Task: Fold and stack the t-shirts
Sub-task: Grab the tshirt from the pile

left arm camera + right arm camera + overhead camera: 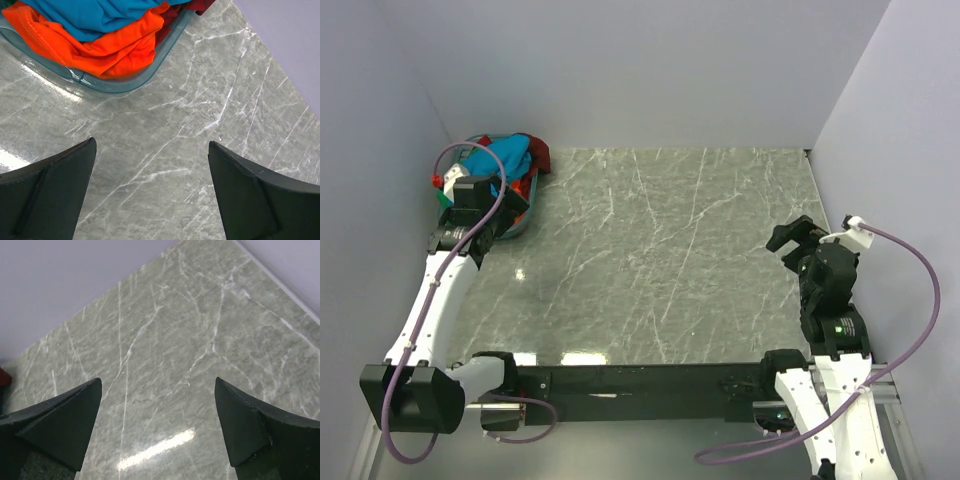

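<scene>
Several t-shirts lie bunched in a round teal-rimmed basket (523, 224) at the far left of the table. A teal-blue shirt (510, 155) is on top, with a dark red one (541, 155) at the back. In the left wrist view the teal-blue shirt (100, 15) lies over an orange one (115, 50) inside the basket rim (125, 86). My left gripper (507, 207) hangs over the table just beside the basket, open and empty (151, 142). My right gripper (792, 232) is open and empty (157, 380) above bare table at the right.
The grey-green marble table (660, 260) is walled by pale panels on the left, back and right. The basket stands in the back left corner. A black rail (640, 380) runs along the near edge between the arm bases.
</scene>
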